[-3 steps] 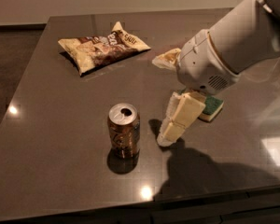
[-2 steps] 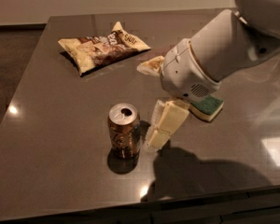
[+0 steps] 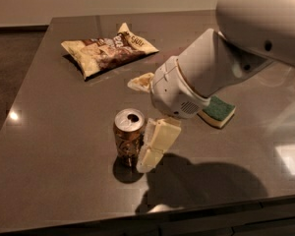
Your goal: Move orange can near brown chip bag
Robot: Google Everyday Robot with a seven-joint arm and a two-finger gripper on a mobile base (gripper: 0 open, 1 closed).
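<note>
Near the surface's [image 3: 49,132] front edge: gripper [image 3: 138,123] low, fingers [image 3: 157,141] spread wide, holding nothing. One finger stands just beside the upright orange can [image 3: 129,139], the other behind it. Brown chip bag [image 3: 108,50] lies flat, well beyond the gripper. Green sponge [image 3: 217,111] lies past the wrist, apart from both.

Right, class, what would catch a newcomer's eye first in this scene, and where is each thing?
The big white arm reaches in from the right, its open hand right beside the orange can standing near the front edge of the table. A brown chip bag lies at the far left, and a green sponge peeks out behind the arm.
</note>
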